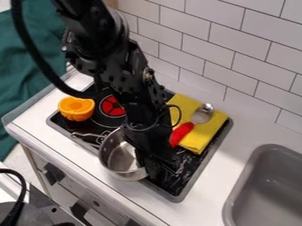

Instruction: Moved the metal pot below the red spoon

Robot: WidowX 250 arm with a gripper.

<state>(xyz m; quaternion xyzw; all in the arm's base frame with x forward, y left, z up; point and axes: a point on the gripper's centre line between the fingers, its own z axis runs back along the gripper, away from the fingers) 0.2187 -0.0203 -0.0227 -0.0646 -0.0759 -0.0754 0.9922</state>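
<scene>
Pot: the metal pot (122, 157) is on the black stove top (184, 178) at its front edge, below and to the left of the spoon (201, 115) in the view; its open top shows a shiny inside, and its handle (88, 137) points to the left.
Gripper: it hangs at the pot's right side (157, 171), pointing down and hiding part of the rim; whether it is clenched on the rim or released, I cannot tell (black on black is no help here).
Arm: the black arm (133, 84) comes in from the top, left of centre, and slants down and to the right across the stove top; its lower part hangs steeply, crossing in front of the pot's right side.
Cable: a thick black cable (36, 59) bows out to the left of the arm and curves back towards it.
Spoon: it lies slantwise on the yellow cloth (207, 137), metal bowl to the upper right, red handle to the lower left.
Cloth: it lies on the right part of the stove top, to the right of the arm.
Burner: a red disc (112, 106), partly covered by the arm.
Cup: an orange one (77, 108) with a scalloped side, left of the burner.
Sink: grey (263, 183), set in the white counter (240, 126) at the right.
Wall: white tiles (194, 48) behind.
</scene>
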